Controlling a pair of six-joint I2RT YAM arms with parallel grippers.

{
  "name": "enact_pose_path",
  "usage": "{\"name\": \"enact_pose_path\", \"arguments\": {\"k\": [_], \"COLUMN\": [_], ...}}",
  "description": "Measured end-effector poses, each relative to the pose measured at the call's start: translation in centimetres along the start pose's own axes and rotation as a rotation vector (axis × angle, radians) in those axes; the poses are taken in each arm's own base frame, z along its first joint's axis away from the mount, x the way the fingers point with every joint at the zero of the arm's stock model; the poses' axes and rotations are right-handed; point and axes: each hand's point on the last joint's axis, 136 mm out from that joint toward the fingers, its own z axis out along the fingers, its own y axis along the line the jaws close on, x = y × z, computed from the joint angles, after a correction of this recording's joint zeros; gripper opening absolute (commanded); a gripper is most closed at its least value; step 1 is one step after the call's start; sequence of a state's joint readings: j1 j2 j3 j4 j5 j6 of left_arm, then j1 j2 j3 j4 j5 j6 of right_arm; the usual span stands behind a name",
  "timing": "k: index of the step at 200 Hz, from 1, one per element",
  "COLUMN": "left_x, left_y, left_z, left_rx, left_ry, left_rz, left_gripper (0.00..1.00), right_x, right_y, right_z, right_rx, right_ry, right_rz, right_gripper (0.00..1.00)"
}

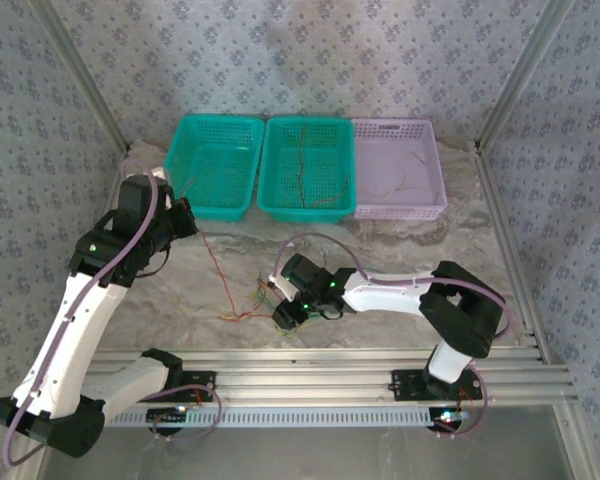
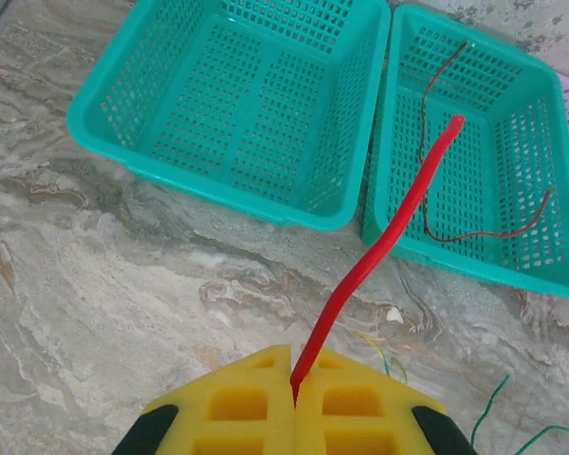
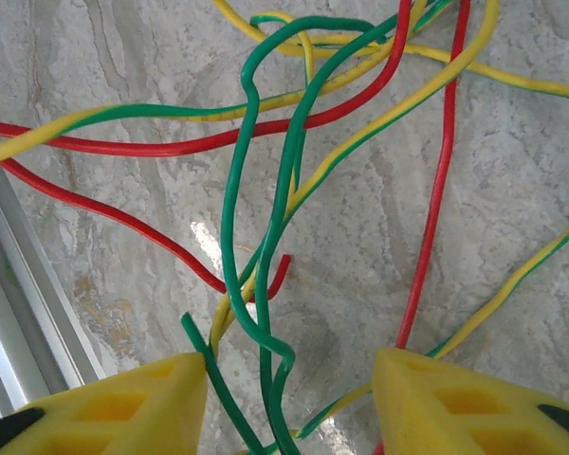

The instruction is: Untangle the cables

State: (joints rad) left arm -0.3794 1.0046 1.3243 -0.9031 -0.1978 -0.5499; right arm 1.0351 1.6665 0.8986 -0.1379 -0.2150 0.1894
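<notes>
Partway: left gripper, at 10 o'clock on the table, is pinching one red cable that is trailing from the tangle at 6 o'clock. Right gripper is hovering open astride green, yellow and red strands. Middle basket and lilac basket, at 12 to 1 o'clock, are holding freed cables; these are lying loose.

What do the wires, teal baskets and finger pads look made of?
Wires: glossy plastic insulation, highlights along the curves; core unseen. Teal baskets: moulded plastic, uniform lattice, slight sheen. Finger pads: yellow, matte, with square recesses; probably soft foam or rubber, can't confirm.
</notes>
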Motion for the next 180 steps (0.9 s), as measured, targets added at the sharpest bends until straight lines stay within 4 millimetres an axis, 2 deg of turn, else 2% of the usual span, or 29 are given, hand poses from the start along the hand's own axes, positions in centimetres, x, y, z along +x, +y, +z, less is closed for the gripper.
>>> {"name": "enact_pose_path", "arguments": {"k": [25, 52, 80, 102, 134, 180], "left_x": [-0.3, -0.5, -1.2, -2.3, -3.4, -5.0], "left_y": [-0.2, -0.2, 0.1, 0.3, 0.5, 0.6], "left_z": [-0.2, -0.3, -1.0, -2.1, -3.4, -5.5], "left_rx": [0.003, -0.002, -0.021, -0.037, -0.054, -0.064], "left_ry": [-0.005, -0.005, -0.022, -0.054, -0.086, -0.128], "left_rz": [0.000, 0.011, 0.038, 0.063, 0.091, 0.117], "left_gripper": [0.00, 0.00, 0.00, 0.00, 0.00, 0.00], "right_x": [0.4, 0.7, 0.5, 0.4, -0.1, -0.7], "right_y": [-0.2, -0.8, -3.0, -6.4, -11.5, -14.6], "right_z": [0.5, 0.6, 0.2, -1.2, -4.2, -6.0], "right_rx": [0.005, 0.021, 0.075, 0.149, 0.252, 0.304], "right_ry": [0.017, 0.030, 0.017, -0.017, -0.099, -0.149], "right_rz": [-0.002, -0.003, 0.036, 0.117, 0.247, 0.315], "right_gripper": [0.18, 0.00, 0.00, 0.00, 0.00, 0.00]}}
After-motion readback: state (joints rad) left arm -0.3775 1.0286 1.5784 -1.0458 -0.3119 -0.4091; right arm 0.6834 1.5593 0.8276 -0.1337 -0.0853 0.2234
